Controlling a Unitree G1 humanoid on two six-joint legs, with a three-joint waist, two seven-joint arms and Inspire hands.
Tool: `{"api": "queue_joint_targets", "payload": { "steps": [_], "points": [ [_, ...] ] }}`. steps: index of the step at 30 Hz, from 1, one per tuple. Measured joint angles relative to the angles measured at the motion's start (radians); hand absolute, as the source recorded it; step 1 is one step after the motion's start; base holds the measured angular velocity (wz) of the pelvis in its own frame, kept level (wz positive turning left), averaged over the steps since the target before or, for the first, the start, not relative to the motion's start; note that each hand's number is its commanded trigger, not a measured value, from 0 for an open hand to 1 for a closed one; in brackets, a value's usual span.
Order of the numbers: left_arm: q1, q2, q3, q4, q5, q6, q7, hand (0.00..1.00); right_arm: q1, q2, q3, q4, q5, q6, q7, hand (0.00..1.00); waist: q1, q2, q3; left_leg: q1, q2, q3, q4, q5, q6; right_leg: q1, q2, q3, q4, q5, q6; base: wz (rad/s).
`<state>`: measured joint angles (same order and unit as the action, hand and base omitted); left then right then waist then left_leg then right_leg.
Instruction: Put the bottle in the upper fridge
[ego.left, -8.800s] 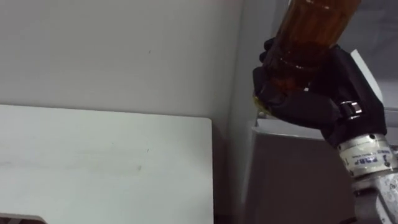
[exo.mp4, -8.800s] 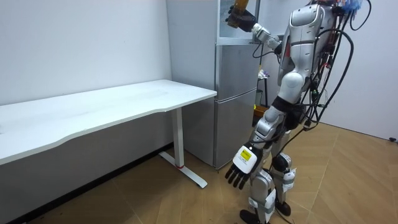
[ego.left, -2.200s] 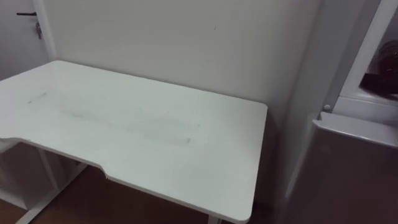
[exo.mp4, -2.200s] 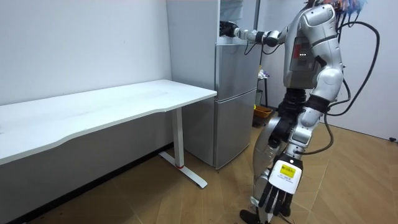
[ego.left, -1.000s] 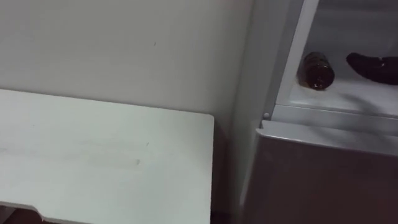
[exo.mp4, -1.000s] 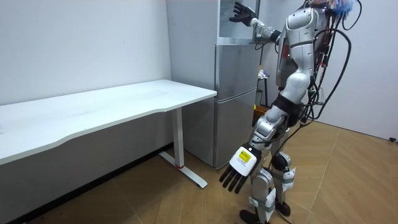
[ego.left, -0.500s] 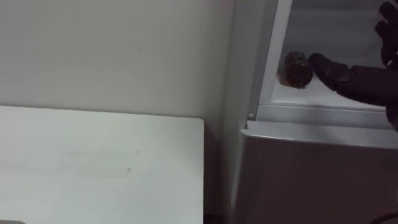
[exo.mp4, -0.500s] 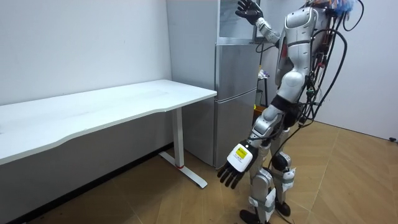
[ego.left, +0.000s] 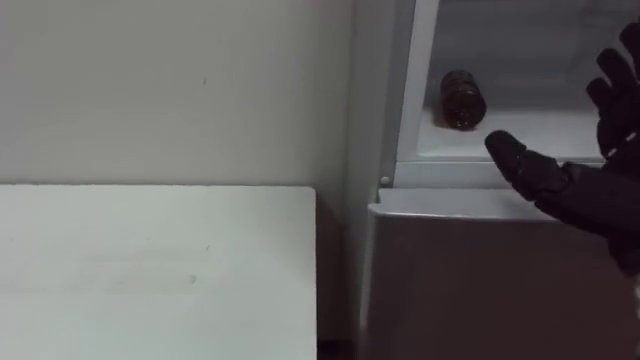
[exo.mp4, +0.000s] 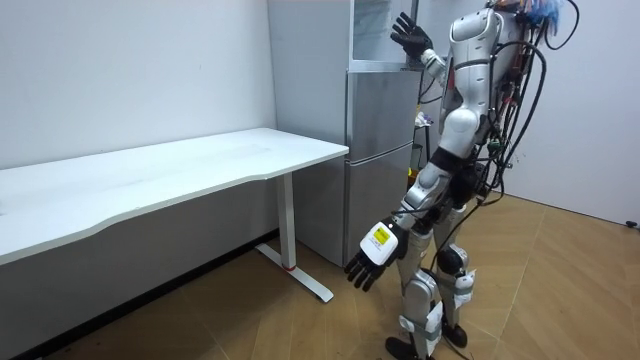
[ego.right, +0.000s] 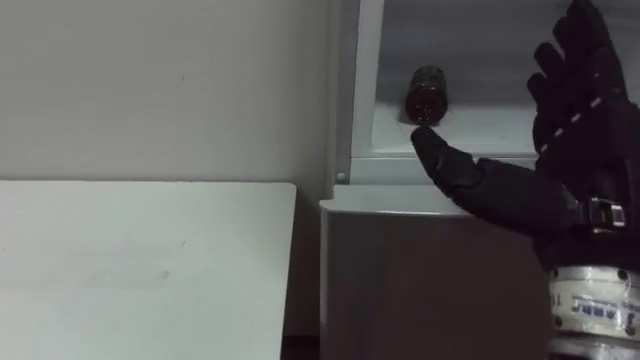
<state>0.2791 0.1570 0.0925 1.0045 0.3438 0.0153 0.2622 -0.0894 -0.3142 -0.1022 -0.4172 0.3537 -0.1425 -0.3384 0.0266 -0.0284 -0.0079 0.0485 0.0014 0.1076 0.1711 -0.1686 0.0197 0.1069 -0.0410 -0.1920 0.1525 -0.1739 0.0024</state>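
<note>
White wall, white surface (ego.left: 150, 270) on the left, fridge (exo.mp4: 380, 150) right beside the surface's end, upper compartment open. Bottle (ego.left: 461, 99) is in there, lying on its side on the shelf (ego.left: 540, 135). It sits at the left of the shelf, one end facing out, a bit back from the front lip.

Right hand (ego.right: 560, 185) is empty, fingers straight and spread, raised in front of the opening with the thumb low near the lip. Left hand (exo.mp4: 370, 255) hangs by the leg, fingers relaxed, idle.

Placement looks done to me. Risks from here:
- Bottle is round with nothing chocking it, so a knock on the fridge could roll it sideways along the shelf.
- Thumb sits close to the lip and could clip it on the way out, jolting the shelf.
- Compartment isn't shut. A hard close could shift the bottle.
</note>
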Motion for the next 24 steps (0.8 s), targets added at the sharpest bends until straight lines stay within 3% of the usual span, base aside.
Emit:
{"api": "queue_joint_targets", "payload": {
  "steps": [3,6,15,20,24],
  "points": [
    [-0.010,-0.022,-0.013,0.006,-0.001,-0.004,0.021,0.00,0.082,0.042,0.000,-0.003,-0.090,-0.012,-0.052,0.00,-0.003,0.004,0.0015,0.009,-0.006,0.007,-0.003,-0.001,0.000,0.006,0.001,0.001,-0.001,0.000,0.000,-0.02],
    [-0.018,-0.042,-0.022,0.006,-0.002,-0.010,0.021,0.00,0.152,0.058,0.002,-0.003,-0.120,-0.012,-0.078,0.00,0.005,0.015,0.0040,0.012,-0.003,0.027,-0.006,-0.003,0.001,0.005,0.002,0.023,-0.001,0.000,0.000,-0.15],
    [-0.025,-0.044,-0.065,0.011,-0.058,-0.024,0.043,0.00,0.192,0.077,0.002,0.006,-0.119,-0.012,-0.161,0.00,-0.025,0.031,0.0030,-0.001,0.000,0.038,-0.005,-0.003,0.000,-0.023,0.007,0.041,-0.001,0.000,0.000,-0.05],
    [-0.031,-0.044,-0.066,0.045,-0.058,-0.026,0.050,0.00,0.230,0.079,0.003,0.070,-0.119,-0.012,-0.201,0.00,-0.024,0.023,0.0071,-0.004,0.001,0.042,-0.005,-0.006,-0.003,-0.027,0.008,0.038,-0.002,-0.001,-0.002,-0.01],
    [-0.038,-0.045,-0.066,0.036,-0.056,-0.026,0.049,0.00,0.233,0.086,0.002,0.199,-0.114,-0.019,-0.215,0.00,-0.025,0.021,0.0033,-0.006,0.001,0.042,-0.005,-0.006,-0.003,-0.030,0.008,0.038,-0.002,-0.001,-0.002,-0.01]
  ]
}}
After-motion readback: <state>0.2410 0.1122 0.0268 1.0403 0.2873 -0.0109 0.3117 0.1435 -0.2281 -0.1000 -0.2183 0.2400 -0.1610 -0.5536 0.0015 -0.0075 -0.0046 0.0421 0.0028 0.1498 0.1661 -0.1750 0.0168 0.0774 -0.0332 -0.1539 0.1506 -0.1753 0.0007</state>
